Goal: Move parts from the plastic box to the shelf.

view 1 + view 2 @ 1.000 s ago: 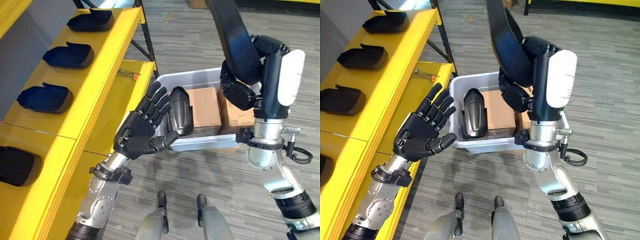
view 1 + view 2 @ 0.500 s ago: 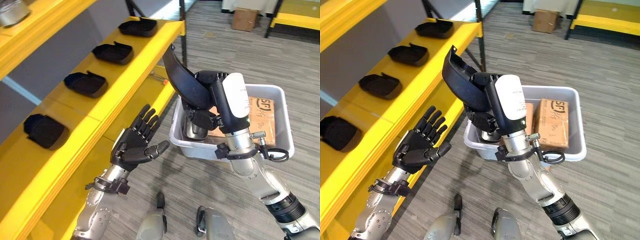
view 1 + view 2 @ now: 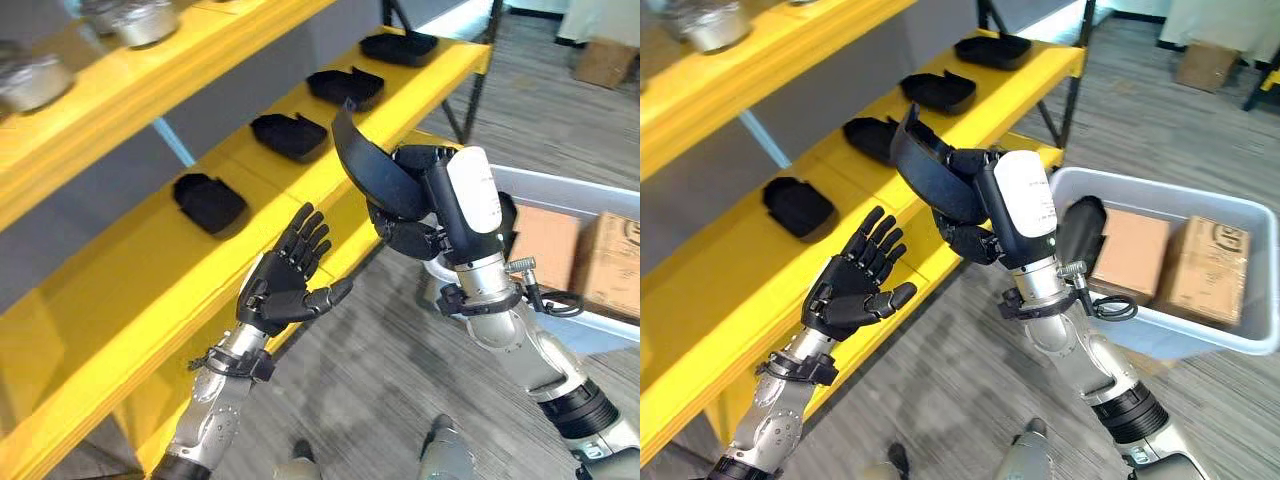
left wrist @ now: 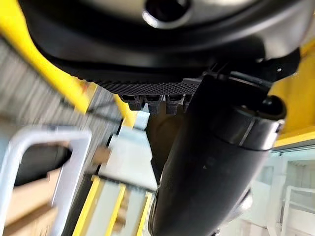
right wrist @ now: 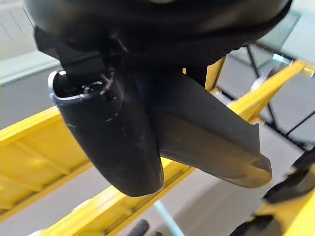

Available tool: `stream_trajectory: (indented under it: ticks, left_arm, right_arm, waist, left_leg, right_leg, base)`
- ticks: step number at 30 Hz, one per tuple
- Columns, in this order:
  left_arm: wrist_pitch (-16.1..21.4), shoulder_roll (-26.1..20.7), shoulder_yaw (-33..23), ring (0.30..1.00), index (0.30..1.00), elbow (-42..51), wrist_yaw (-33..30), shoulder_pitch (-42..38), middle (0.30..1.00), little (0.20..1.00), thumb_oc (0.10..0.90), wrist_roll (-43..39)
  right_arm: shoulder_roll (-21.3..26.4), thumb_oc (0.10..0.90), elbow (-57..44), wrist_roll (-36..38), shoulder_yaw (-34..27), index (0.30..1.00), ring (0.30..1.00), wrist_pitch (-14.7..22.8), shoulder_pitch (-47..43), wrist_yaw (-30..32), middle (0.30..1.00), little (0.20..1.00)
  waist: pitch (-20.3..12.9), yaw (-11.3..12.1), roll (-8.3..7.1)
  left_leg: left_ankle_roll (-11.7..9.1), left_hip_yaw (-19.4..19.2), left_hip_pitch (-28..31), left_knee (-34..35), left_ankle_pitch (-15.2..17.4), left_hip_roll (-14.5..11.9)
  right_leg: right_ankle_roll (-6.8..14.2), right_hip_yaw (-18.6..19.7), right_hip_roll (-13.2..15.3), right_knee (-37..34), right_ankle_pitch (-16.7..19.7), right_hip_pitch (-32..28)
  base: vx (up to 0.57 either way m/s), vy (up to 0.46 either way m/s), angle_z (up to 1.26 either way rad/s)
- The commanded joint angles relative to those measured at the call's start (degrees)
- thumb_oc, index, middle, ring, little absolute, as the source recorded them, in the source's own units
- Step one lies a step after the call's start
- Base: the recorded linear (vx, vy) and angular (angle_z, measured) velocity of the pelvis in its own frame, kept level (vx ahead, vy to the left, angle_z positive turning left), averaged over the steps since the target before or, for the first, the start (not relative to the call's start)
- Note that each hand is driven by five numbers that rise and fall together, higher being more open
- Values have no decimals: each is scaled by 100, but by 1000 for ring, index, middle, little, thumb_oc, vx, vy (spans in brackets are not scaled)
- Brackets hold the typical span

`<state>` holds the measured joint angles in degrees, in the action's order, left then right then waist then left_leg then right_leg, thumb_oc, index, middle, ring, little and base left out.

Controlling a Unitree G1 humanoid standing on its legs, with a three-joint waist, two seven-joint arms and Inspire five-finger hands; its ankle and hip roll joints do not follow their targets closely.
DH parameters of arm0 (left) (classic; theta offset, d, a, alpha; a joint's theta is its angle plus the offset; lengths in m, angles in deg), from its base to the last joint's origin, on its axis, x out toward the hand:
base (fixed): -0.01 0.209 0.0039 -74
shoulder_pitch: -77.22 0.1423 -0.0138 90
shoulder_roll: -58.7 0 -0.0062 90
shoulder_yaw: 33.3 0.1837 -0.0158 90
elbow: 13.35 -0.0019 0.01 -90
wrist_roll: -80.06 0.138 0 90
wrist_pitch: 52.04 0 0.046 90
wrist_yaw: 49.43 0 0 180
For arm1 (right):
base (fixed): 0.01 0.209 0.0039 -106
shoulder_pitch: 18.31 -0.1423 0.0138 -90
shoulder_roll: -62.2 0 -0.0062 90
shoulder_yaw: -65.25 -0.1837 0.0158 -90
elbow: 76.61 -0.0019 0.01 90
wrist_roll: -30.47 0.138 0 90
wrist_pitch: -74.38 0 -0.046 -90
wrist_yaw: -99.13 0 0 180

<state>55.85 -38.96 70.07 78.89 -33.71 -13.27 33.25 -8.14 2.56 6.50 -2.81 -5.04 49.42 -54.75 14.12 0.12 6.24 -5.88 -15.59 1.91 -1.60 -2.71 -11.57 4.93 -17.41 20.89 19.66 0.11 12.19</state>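
Note:
My right hand (image 3: pixel 412 218) is shut on a black moulded part (image 3: pixel 362 168), held up in the air next to the yellow shelf (image 3: pixel 130 290). The part (image 5: pixel 197 140) hangs from the fingers in the right wrist view. My left hand (image 3: pixel 285 285) is open, palm inward, fingers spread, just left of and below the part, holding nothing. The grey plastic box (image 3: pixel 1140 187) sits on the floor to the right, with another black part (image 3: pixel 1080 228) standing in its near corner. Several black parts (image 3: pixel 210 200) lie in a row along the shelf.
Two cardboard boxes (image 3: pixel 1205 270) lie in the plastic box. An upper yellow shelf carries metal parts (image 3: pixel 140 20). A black shelf post (image 3: pixel 1070 80) stands at the shelf's far end. Grey floor lies between the shelf and the box.
The camera has swung left toward the shelf. My right hand keeps the black part raised, now closer to the shelf and away from the box. The left hand stays open.

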Motion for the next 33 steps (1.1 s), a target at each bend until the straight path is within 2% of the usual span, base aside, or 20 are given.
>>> stream_trajectory:
  ticks: [1, 3, 5, 7, 9, 11, 12, 14, 15, 20, 26, 33]
  left_arm:
    - [785, -57, -411, 1000, 1000, 653, -170, -48, 1000, 1000, 900, 176]
    - [835, -99, -412, 1000, 1000, 655, -155, -71, 1000, 1000, 900, 304]
    - [746, -187, -488, 1000, 1000, 687, 71, -57, 1000, 1000, 900, 208]
    - [704, -260, -517, 1000, 1000, 693, 211, -78, 1000, 1000, 900, 226]
    - [531, -312, -498, 1000, 1000, 709, 511, -183, 1000, 1000, 900, 138]
    - [438, -317, -453, 1000, 1000, 688, 670, -272, 1000, 1000, 900, 62]
    - [426, -315, -442, 1000, 1000, 688, 673, -287, 1000, 1000, 900, 66]
    - [314, -304, -370, 1000, 1000, 671, 788, -392, 1000, 1000, 900, 32]
    - [295, -299, -364, 1000, 1000, 676, 790, -403, 1000, 1000, 900, 35]
    - [209, -276, -547, 1000, 1000, 886, 667, -212, 1000, 1000, 900, 17]
    - [204, -257, -587, 1000, 1000, 1016, 623, -17, 1000, 1000, 900, 24]
    - [203, -244, -570, 1000, 1000, 1067, 611, -2, 1000, 1000, 900, 29]
  right_arm:
    - [-210, 400, -583, 157, 110, 300, 300, 567, -967, 196, 300, 300]
    - [-265, 400, -560, 97, 144, 300, 300, 480, -974, 280, 300, 300]
    - [-404, 400, -497, -35, 152, 300, 300, 319, -956, 394, 300, 300]
    - [-486, 400, -453, -155, 155, 300, 300, 238, -932, 477, 300, 300]
    - [-530, 400, -493, -333, 72, 300, 300, 17, -728, 657, 300, 300]
    - [-507, 400, -569, -430, -33, 300, 300, -55, -505, 755, 300, 300]
    - [-502, 400, -578, -441, -58, 300, 300, -40, -458, 768, 300, 300]
    - [-455, 400, -632, -555, -217, 300, 300, -12, -227, 896, 300, 300]
    - [-457, 400, -650, -598, -245, 300, 300, 6, -192, 906, 300, 300]
    - [-463, 400, -749, -667, -300, 300, 300, 167, -222, 701, 300, 300]
    - [-471, 400, -819, -588, -143, 300, 300, 59, -442, 486, 300, 300]
    - [-536, 400, -800, -715, -35, 300, 300, 11, -581, 424, 300, 300]
  waist:
    - [-408, -110, -10]
    - [-442, -53, -36]
    - [-518, 46, -152]
    - [-566, 79, -223]
    - [-651, 78, -326]
    - [-702, 29, -397]
    - [-713, 17, -412]
    - [-719, -25, -486]
    - [-715, -23, -502]
    - [-657, 117, -591]
    - [-651, 269, -682]
    - [-593, 389, -764]
  left_leg:
    - [-138, 185, 260, -101, -576, -437]
    - [-80, 249, 280, 8, -375, -277]
    - [39, 384, 329, 273, -29, -46]
    - [92, 500, 358, 421, 60, 61]
    - [154, 793, 398, 615, 81, 163]
    - [218, 1057, 343, 660, 97, 256]
    - [233, 1119, 331, 660, 112, 279]
    - [296, 1421, 289, 660, 176, 400]
    - [301, 1460, 282, 660, 191, 421]
    - [291, 1374, 321, 650, 259, 450]
    - [269, 1183, 381, 660, 296, 421]
    - [358, 1033, 388, 533, 400, 550]
  right_leg:
    - [-322, -146, -656, -880, -495, -1008]
    - [-185, -83, -625, -1099, -314, -1087]
    - [36, 83, -577, -1535, 20, -1234]
    - [155, 233, -584, -1781, 173, -1337]
    - [288, 661, -672, -2098, 349, -1473]
    - [331, 1067, -747, -2238, 450, -1498]
    - [339, 1141, -758, -2263, 458, -1511]
    - [343, 1601, -861, -2233, 421, -1522]
    - [343, 1658, -876, -2230, 411, -1527]
    - [370, 1490, -836, -2335, 414, -1604]
    - [433, 1218, -740, -2460, 460, -1702]
    - [544, 1053, -551, -2466, 571, -1678]
  base:
    - [-36, 265, 34]
    - [-21, 137, 40]
    - [-12, 124, 72]
    - [11, 127, 76]
    - [48, 98, 94]
    - [22, 55, 111]
    - [18, 52, 104]
    - [31, 61, 99]
    - [24, 65, 64]
    - [44, 83, 37]
    - [47, 94, -11]
    - [41, 124, -1]
